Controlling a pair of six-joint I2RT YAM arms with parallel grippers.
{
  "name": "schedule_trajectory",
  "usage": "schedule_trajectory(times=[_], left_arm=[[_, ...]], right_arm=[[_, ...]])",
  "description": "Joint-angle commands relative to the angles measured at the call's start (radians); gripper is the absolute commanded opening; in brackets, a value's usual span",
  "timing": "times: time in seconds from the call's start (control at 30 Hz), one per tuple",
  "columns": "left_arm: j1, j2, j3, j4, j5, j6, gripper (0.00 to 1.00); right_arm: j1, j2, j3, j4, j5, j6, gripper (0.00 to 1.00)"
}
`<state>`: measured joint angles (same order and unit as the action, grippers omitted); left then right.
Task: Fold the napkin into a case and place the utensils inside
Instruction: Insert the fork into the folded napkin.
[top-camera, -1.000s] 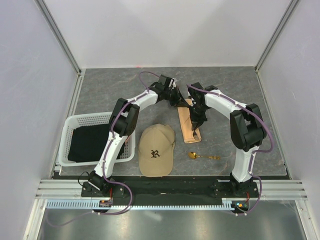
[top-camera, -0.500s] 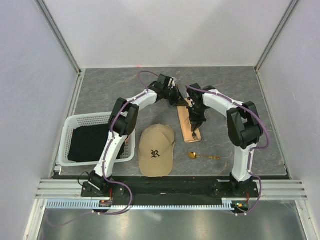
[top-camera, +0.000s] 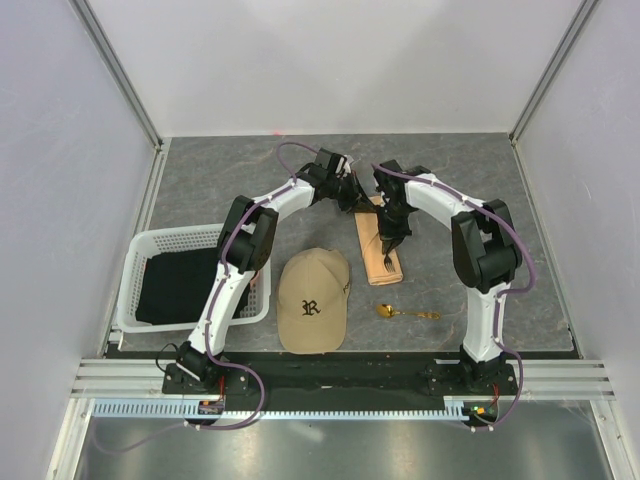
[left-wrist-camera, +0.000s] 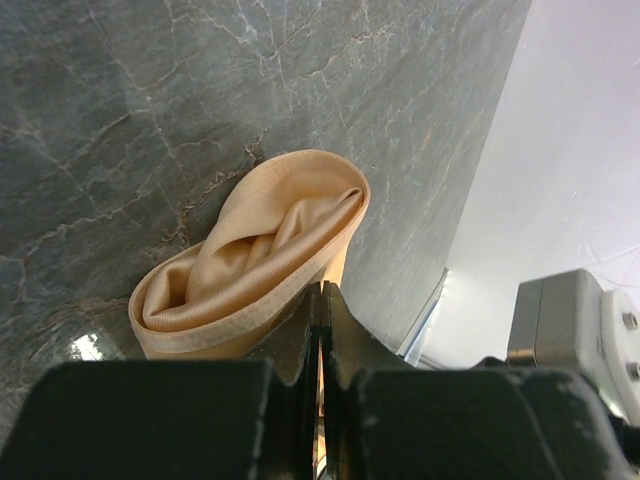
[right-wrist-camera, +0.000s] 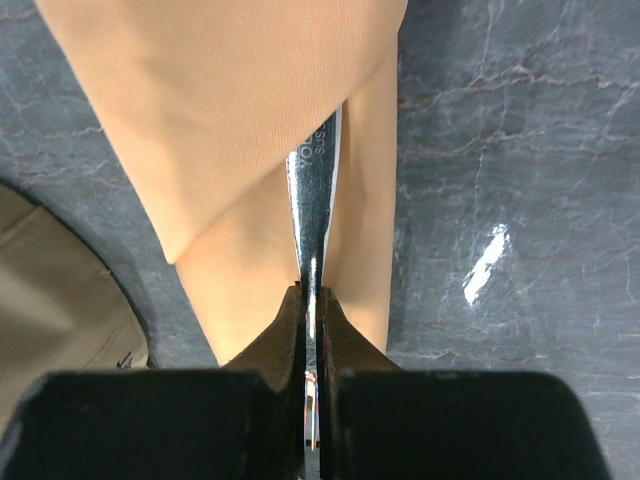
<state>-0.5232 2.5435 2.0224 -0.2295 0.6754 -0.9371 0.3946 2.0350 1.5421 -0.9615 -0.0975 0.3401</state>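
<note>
- Napkin (top-camera: 377, 250): folded to a narrow strip, just beyond the cap (top-camera: 313, 300), off its right side.
- Left gripper (left-wrist-camera: 320, 300): jaws pinched on the napkin's rim at the end farthest from the cap; the pocket mouth gapes.
- Right gripper (right-wrist-camera: 311, 300): clamped on a silver utensil (right-wrist-camera: 313, 190) lying along the strip's seam.
- Advice: slide in line with the fold, low and slow; lift the rim little, or the case may unfold.
- Gold spoon (top-camera: 405, 313): right of the cap, not held.
- Table (top-camera: 220, 170): grey, marbled, slightly glossy. White walls (top-camera: 330, 60) beyond the cap; basket (top-camera: 180, 233) to its left.

Between basket (top-camera: 128, 282) and spoon (top-camera: 405, 313), the cap (top-camera: 313, 300)
</note>
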Motion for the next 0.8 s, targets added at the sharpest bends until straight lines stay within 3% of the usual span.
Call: schedule_trajectory(times=[0.0, 0.77], left_arm=[[0.005, 0.000, -0.004, 0.028, 0.029, -0.022, 0.02], [0.003, -0.015, -0.024, 0.052, 0.027, -0.029, 0.02]], right_arm=[[-0.005, 0.019, 0.046, 0.049, 0.021, 0.005, 0.00], [-0.005, 0.064, 0.084, 0.155, 0.142, -0.029, 0.03]])
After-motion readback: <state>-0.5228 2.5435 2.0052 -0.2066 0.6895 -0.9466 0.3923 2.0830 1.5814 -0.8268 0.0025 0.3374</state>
